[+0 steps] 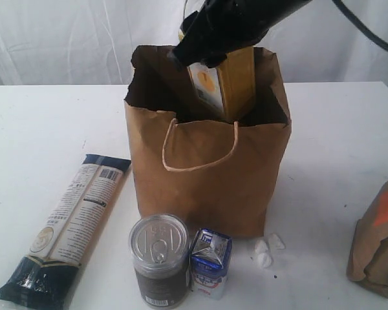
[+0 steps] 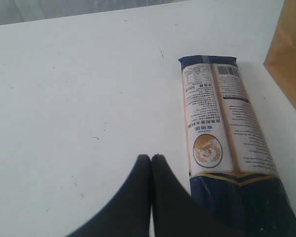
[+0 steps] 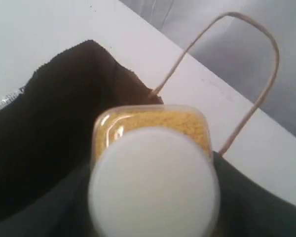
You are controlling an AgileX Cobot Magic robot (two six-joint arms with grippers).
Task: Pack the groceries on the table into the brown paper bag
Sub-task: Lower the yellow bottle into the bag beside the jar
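The brown paper bag (image 1: 207, 174) stands open in the middle of the table (image 1: 45, 123). My right gripper (image 1: 210, 48) hangs over its mouth, shut on the yellow-grain bottle (image 1: 223, 84), whose lower half is inside the bag. The right wrist view looks down on the bottle's white cap (image 3: 153, 182), with a dark finger on each side and the bag's dark inside (image 3: 54, 123) beyond. Left of the bag lies the long navy-cream packet (image 1: 68, 229). My left gripper (image 2: 151, 157) is shut and empty, low over the table beside that packet (image 2: 222, 128).
In front of the bag stand a silver-topped can (image 1: 159, 258) and a small blue-white carton (image 1: 211, 261). White scraps (image 1: 265, 250) lie to the right of them. A brown pouch with an orange label (image 1: 378, 245) sits at the right edge.
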